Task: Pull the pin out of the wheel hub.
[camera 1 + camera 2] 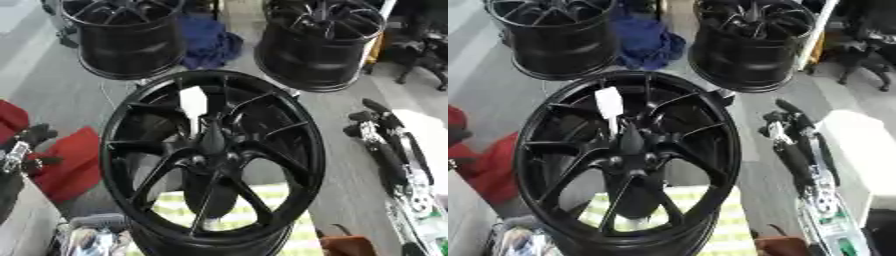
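Wheel hub (213, 159) fills the centre, a dark pin (213, 136) standing in its middle.
Right hand (785, 120) hangs beside the rim with fingers relaxed, holding nothing; left hand (31, 137) shows at the left edge, its fingers unclear. 2 more wheels (127, 35) stand behind.

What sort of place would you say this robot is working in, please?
Probably a wheel workshop or garage floor rather than a home. A large black wheel hub stands in front, two more black wheels sit behind on grey flooring, and a blue cloth lies between them.
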Available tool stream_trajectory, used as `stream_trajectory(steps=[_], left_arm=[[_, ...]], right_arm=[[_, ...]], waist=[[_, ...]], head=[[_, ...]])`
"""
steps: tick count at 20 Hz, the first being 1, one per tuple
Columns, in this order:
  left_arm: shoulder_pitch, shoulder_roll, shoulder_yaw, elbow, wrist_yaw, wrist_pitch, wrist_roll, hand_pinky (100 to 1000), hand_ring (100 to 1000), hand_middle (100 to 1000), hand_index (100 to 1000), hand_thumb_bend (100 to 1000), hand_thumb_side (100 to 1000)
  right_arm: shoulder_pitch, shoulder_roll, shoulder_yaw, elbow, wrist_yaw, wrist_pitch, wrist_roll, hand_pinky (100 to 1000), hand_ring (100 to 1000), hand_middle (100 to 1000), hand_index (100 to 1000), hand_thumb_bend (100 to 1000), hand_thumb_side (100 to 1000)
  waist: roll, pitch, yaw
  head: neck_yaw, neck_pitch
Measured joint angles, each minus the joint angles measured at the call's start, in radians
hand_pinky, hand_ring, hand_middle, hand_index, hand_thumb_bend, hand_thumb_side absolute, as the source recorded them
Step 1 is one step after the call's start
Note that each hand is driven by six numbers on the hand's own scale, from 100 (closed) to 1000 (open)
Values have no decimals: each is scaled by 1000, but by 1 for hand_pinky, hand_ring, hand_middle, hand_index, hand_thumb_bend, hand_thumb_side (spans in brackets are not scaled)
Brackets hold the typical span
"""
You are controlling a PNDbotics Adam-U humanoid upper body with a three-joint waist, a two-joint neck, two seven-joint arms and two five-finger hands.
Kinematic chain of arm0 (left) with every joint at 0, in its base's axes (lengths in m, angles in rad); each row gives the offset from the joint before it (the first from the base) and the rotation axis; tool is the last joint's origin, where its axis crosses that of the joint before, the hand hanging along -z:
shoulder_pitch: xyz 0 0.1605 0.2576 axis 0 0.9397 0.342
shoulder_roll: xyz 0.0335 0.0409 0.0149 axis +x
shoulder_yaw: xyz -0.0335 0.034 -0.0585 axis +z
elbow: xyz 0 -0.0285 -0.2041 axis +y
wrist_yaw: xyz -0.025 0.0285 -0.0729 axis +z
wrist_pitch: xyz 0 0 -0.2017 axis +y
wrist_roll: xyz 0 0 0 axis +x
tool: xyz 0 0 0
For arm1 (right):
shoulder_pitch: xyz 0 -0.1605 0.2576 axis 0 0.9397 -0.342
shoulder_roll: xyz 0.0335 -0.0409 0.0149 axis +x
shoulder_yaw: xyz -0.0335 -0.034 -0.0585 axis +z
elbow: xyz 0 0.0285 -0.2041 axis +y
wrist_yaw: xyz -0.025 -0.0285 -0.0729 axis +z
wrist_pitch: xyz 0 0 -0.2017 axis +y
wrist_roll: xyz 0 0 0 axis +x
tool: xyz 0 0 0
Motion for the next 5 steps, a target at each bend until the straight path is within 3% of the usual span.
stream_trajectory(steps=[5], left_arm=[[0, 0, 0, 0, 0, 2, 4, 713, 1000, 774, 875, 100, 751]], right_arm=[[5, 0, -1, 0, 1, 0, 2, 700, 599, 640, 874, 100, 528]], waist=[[0, 0, 0]], head=[[-1, 0]])
